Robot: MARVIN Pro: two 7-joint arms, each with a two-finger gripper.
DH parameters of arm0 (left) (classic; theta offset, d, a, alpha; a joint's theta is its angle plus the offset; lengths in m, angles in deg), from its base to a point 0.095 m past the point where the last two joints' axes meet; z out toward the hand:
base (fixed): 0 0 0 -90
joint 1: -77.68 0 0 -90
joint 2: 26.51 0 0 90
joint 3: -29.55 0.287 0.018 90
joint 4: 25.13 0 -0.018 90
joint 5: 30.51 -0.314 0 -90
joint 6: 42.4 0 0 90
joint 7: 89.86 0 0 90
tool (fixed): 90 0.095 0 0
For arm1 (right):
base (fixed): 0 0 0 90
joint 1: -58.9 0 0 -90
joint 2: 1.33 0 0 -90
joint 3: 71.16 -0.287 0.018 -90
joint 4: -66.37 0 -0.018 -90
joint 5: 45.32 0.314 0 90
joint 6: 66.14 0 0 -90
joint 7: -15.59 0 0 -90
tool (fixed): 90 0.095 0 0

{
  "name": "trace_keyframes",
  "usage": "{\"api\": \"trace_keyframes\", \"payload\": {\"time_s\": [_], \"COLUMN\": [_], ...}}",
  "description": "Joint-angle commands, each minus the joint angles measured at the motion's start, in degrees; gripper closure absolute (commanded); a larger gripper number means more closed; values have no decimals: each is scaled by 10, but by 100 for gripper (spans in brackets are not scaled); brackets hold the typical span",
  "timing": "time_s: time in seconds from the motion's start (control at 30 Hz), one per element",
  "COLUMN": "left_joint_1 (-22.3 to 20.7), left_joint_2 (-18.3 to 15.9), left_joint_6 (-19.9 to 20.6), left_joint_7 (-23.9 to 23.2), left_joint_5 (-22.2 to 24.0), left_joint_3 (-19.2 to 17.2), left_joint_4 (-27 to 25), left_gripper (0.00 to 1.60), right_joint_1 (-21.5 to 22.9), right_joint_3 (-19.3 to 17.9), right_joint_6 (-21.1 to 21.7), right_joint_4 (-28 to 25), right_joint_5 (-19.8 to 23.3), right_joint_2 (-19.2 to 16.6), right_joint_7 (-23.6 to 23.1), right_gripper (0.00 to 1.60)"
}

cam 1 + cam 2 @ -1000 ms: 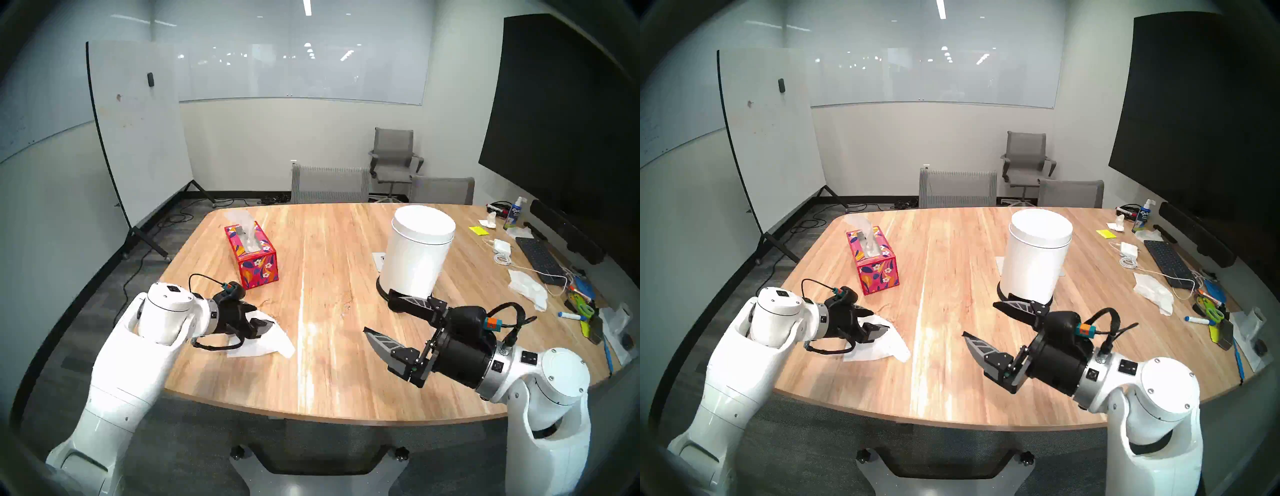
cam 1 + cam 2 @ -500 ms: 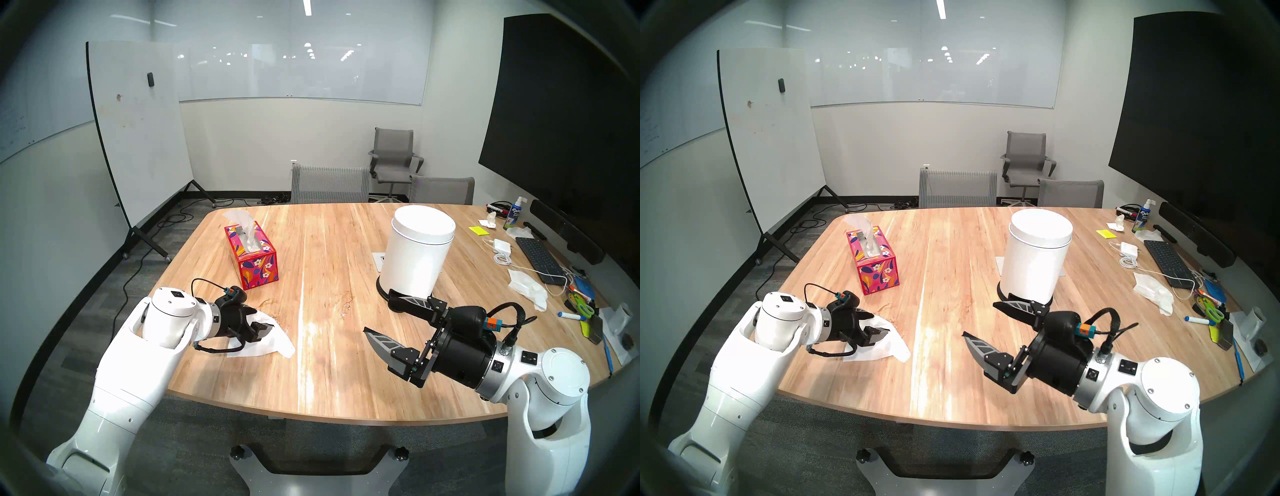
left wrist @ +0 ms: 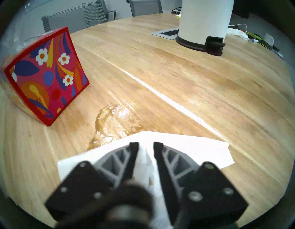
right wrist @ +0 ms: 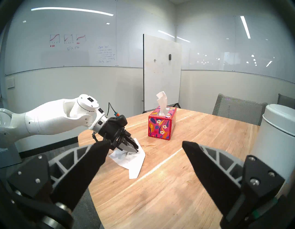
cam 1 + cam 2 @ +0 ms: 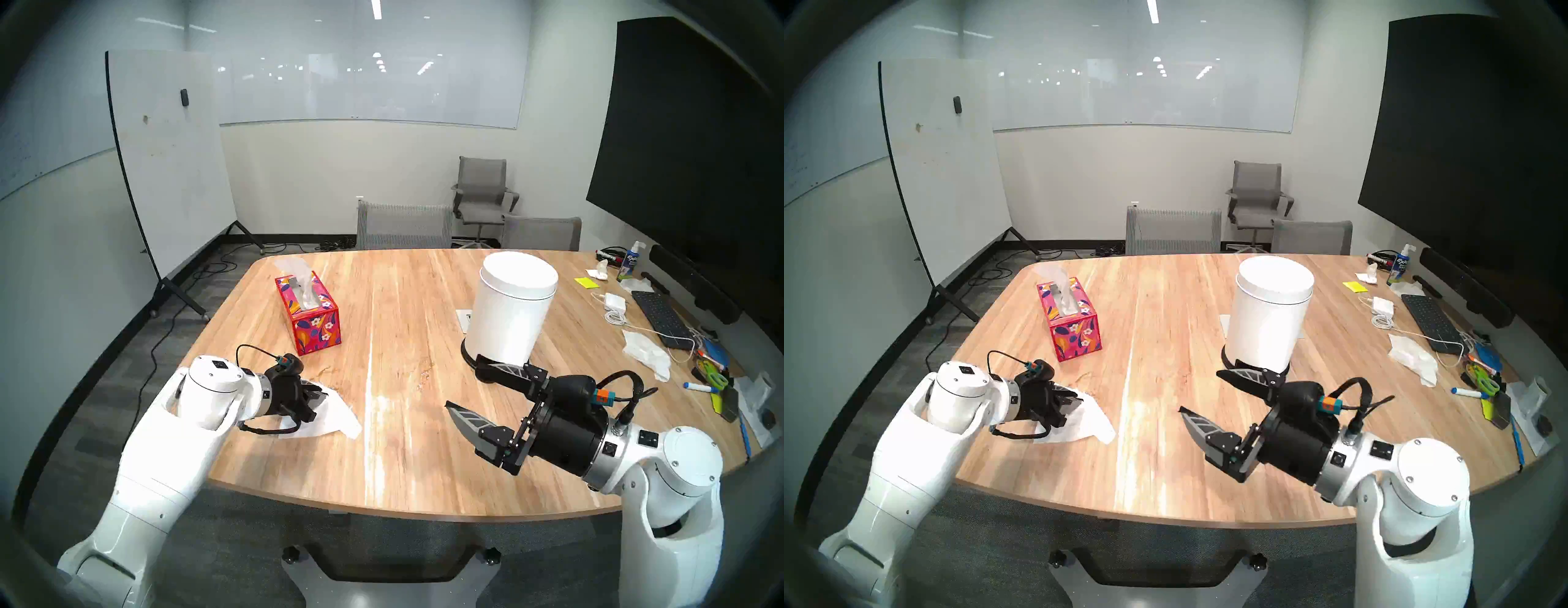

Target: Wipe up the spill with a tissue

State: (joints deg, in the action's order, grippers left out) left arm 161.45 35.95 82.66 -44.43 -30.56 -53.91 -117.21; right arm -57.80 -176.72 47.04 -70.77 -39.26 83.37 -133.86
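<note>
The white tissue lies spread on the wooden table at the near left. My left gripper presses down on its far part, fingers drawn together with a fold of tissue bunched between them. No round dark brown spill blot shows. A thin glossy amber wet film lies on the wood just beyond the tissue's far edge, also in the head view. My right gripper is open and empty, hovering above the table's near right.
The red floral tissue box stands just beyond the wet film. A tall white bin stands right of centre, close to my right gripper. A keyboard, rumpled white papers and small clutter line the right edge.
My left gripper's fingers have drawn together on the tissue, bunching it, and the wrist has sunk slightly towards the table. The right arm has not moved.
</note>
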Motion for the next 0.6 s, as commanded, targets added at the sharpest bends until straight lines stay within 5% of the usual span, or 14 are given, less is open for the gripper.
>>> {"api": "trace_keyframes", "payload": {"time_s": [0.0, 0.13, 0.37, 0.47, 0.5, 0.57], "left_joint_1": [-7, -7, -6, -6, -6, -6], "left_joint_2": [-4, -5, -6, -6, -7, -8], "left_joint_6": [-5, -9, -4, 0, 4, 5], "left_joint_7": [-4, -5, -10, -12, -15, -16], "left_joint_5": [2, 2, 7, 9, 11, 12], "left_joint_3": [-5, -5, -12, -14, -17, -18], "left_joint_4": [-5, 1, -7, -12, -18, -20], "left_gripper": [149, 149, 81, 70, 43, 40], "right_joint_1": [1, 1, 1, 1, 2, 2], "right_joint_3": [-1, -1, -1, -1, -1, -1], "right_joint_6": [0, 0, 0, 0, 0, 0], "right_joint_4": [-9, -9, -9, -9, -9, -9], "right_joint_5": [2, 2, 2, 2, 2, 2], "right_joint_2": [-1, -1, -1, -1, -1, -1], "right_joint_7": [-1, -1, -1, -1, -1, -1], "right_gripper": [0, 0, 0, 0, 0, 0]}}
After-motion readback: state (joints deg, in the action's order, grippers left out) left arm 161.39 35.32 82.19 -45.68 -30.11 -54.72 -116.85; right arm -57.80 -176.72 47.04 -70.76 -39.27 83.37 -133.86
